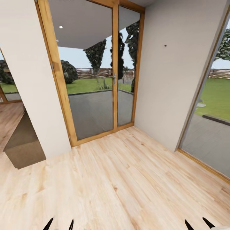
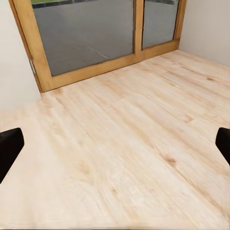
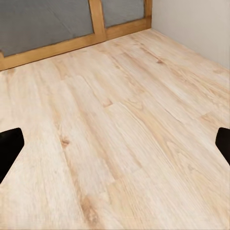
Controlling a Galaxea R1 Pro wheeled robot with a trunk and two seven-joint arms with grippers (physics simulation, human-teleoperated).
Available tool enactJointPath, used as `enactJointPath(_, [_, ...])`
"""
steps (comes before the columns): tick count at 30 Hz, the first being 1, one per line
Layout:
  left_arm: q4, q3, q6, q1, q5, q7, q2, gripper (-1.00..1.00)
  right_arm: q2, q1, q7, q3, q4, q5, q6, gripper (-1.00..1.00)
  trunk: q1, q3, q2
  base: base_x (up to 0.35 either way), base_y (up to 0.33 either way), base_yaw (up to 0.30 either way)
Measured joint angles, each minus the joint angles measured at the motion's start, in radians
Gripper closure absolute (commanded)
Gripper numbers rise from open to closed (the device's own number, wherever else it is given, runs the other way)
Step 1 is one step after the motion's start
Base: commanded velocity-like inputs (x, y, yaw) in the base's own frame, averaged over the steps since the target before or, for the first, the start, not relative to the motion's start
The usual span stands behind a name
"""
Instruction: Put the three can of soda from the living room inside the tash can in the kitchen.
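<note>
On the bare wood floor [image 1: 121,179] before the glass door [image 1: 92,80], we carry our left gripper [image 1: 59,224] and right gripper [image 1: 199,223] spread apart and empty, probably because we are only travelling.

- A home interior: light wood plank floor [image 1: 121,179], plain white walls [image 1: 169,73].
- Far ahead, wood-framed glass doors [image 1: 92,73] open onto a paved terrace, lawn [image 1: 92,84] and trees.

Light wood plank floor [image 1: 121,179] running to a far corner with a wood-framed glass door [image 1: 92,73], patio, lawn and trees beyond. White wall [image 1: 172,80] at right, second glazed panel [image 1: 212,127] far right, brown step [image 1: 24,147] at left.
</note>
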Motion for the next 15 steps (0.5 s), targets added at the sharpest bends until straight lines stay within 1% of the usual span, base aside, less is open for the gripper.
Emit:
enactJointPath(3, [0.0,0.0,0.0,0.0,0.0,0.0,0.0,-1.0,0.0,0.0,0.0,0.0,0.0,-0.001,0.0,-1.0,0.0,0.0,0.0,-0.143,0.102,0.257])
enactJointPath(7, [-0.002,0.0,0.0,0.0,0.0,0.0,0.0,-1.0,-0.001,0.0,0.0,0.001,0.0,-0.001,0.0,-1.0,0.0,0.0,0.0,-0.216,0.161,0.257])
enactJointPath(10, [-0.003,0.0,0.0,0.0,0.001,0.0,0.0,-1.0,-0.001,0.0,0.0,0.0,0.0,-0.001,0.0,-1.0,0.0,0.0,0.0,-0.245,0.185,0.129])
enactJointPath(15, [-0.003,0.0,0.0,0.0,0.001,0.0,0.0,-1.0,-0.001,0.0,0.0,0.0,0.0,-0.001,0.0,-1.0,0.0,0.0,0.0,-0.249,0.188,0.055])
